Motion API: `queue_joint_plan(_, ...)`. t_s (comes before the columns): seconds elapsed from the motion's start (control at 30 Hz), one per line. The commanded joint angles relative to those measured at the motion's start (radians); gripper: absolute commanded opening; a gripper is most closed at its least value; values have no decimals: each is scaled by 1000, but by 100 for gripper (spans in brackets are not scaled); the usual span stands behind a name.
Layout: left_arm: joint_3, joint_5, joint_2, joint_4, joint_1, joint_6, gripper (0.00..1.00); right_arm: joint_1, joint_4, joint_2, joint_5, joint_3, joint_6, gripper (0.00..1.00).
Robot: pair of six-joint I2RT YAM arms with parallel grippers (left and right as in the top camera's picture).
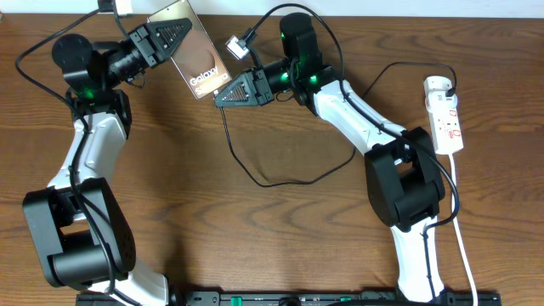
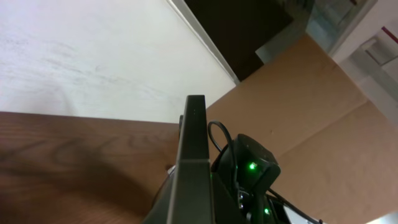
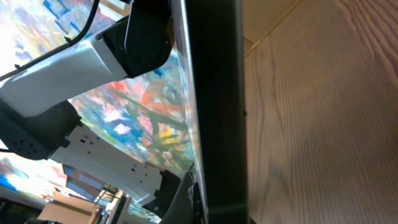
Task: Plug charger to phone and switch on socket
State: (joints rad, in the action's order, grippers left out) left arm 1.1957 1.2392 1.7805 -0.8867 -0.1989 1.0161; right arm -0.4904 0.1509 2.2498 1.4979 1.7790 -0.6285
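Two arms reach over the brown wood-grain surface (image 1: pixel 280 238), both hands meeting at far left-centre. The white elongated power strip with red switch marks, the socket (image 1: pixel 445 119), lies well apart at the right edge. Its long axis runs near-to-far, with a thick white cord (image 1: pixel 463 246) trailing to the near edge; the right arm is nearer to it. The slim bronze-faced phone with white "Galaxy" lettering (image 1: pixel 197 61) sits between the hands. The left hand (image 1: pixel 170 38) looks clamped on its far-left side, and the right hand (image 1: pixel 223 95) is right at its near-right short end. The phone's long axis is diagonal, far-left to near-right, with the near-right end pointing at the right hand and the face toward the overhead camera. The right hand is shut, though the phone's dark edge fills its wrist view. The thin black charger cable (image 1: pixel 263 182) loops over the surface from the socket side up to the right hand. The connector tip is hidden, so seating is unconfirmed. My read: this is the insertion step, and the push must follow the phone's long axis.
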Motion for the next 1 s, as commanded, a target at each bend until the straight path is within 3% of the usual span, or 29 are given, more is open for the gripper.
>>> queue_joint_plan(0.0,-1,198,4,5,19,-36,7,6,21,-22,-55,24,9,1)
queue_joint_plan(0.4,-1,333,4,6,19,-34,7,7,10,-22,-6,24,24,1)
queue_joint_plan(0.77,-1,332,4,9,19,49,7,7,-7,-22,62,24,27,1)
queue_joint_plan(0.97,-1,332,4,9,16,106,7,3,-98,-22,62,23,100,1)
